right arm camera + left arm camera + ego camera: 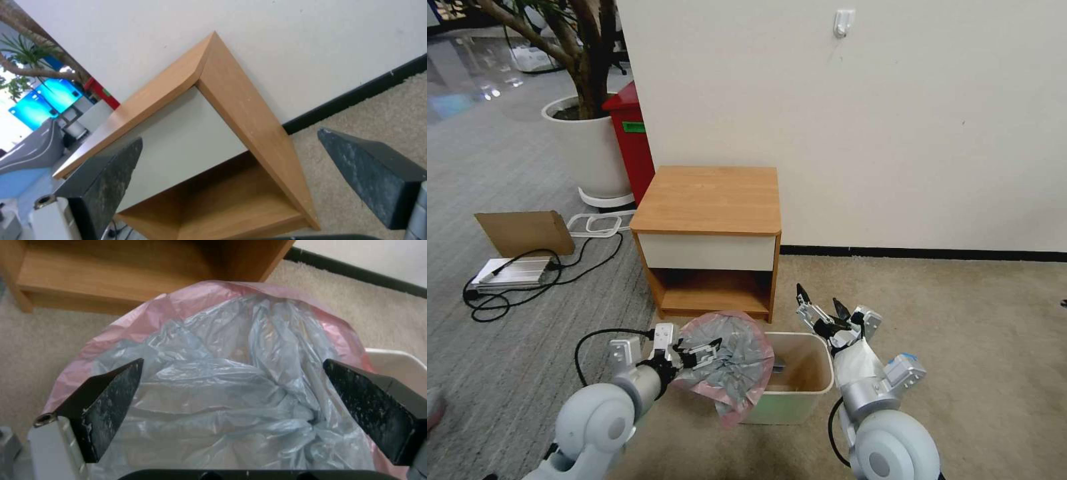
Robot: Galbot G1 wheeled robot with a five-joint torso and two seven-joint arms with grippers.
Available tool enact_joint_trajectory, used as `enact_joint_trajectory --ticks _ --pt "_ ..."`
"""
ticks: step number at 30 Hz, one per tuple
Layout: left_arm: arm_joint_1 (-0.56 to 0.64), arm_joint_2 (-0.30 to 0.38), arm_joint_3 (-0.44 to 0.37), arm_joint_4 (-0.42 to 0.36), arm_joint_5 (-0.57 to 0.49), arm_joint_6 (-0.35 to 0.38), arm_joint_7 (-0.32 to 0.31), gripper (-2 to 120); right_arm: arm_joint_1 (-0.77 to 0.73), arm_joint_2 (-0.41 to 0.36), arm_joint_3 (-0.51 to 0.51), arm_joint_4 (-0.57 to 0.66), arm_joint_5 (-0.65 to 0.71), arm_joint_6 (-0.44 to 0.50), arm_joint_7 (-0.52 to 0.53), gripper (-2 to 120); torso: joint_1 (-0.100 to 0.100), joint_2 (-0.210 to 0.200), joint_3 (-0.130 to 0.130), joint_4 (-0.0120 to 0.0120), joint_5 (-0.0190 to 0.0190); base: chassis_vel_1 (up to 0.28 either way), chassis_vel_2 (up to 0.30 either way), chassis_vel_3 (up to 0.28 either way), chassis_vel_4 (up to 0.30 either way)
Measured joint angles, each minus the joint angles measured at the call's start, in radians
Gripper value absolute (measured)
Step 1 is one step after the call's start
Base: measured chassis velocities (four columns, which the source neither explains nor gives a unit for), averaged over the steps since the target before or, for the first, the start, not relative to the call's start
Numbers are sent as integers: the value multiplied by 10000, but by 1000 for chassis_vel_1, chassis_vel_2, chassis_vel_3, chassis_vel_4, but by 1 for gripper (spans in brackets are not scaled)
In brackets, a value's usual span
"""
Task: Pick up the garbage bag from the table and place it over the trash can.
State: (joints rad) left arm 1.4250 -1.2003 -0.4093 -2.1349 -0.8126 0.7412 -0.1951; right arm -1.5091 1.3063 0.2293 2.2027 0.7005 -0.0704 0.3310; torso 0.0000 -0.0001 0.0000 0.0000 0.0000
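garbage bag [730,363] plastic, grey with a pinkish edge, lies draped over the left side of the trash can [800,390], spilling down its outer wall. the left gripper [704,352] hovers over the crinkled bag with its fingers [106,400] spread apart, nothing between them. the right gripper [822,312] hangs above the can's far right corner, also spread wide and empty, facing the table [710,200], which stands just behind the can against the wall.

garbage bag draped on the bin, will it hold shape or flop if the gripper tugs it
The garbage bag is thin and heavily creased, so it would probably flop and bunch. It hangs over one side of the trash can, so a tug may slide it off the smooth rim.
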Motion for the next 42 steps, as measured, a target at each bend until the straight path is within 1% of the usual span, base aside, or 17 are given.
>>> enact_joint_trajectory --ticks 3,12,22,27,33,36,40,42 --pt "-236 -127 179 287 12 1 -121 100 -112 -5 128 99 -1 81 13 100 0 1 0 0 0 0 0 0 0" --pt "-382 -295 367 679 91 -17 -146 100 -178 40 207 154 20 163 34 100 0 0 0 0 0 0 0 0 0" --pt "-351 -308 429 705 323 -35 -146 100 -228 53 239 110 19 182 37 100 0 0 0 0 0 0 0 0 0" --pt "-83 -240 244 422 367 -41 -142 100 -281 59 278 61 7 209 38 100 0 0 0 0 0 0 0 0 0" --pt "151 -112 76 476 554 -48 -124 99 -240 116 223 12 -22 231 37 100 0 0 0 1 -1 0 0 0 0" --pt "98 -207 187 533 571 -51 -116 97 -231 134 206 12 -51 232 36 100 0 0 0 2 0 0 0 0 0" --pt "-195 -547 601 838 649 -55 -116 92 -348 122 313 151 -79 282 36 100 0 0 0 0 1 0 0 0 0" --pt "-250 -605 675 904 702 -56 -116 91 -387 110 369 192 -80 295 36 100 0 0 0 0 0 0 0 0 0"
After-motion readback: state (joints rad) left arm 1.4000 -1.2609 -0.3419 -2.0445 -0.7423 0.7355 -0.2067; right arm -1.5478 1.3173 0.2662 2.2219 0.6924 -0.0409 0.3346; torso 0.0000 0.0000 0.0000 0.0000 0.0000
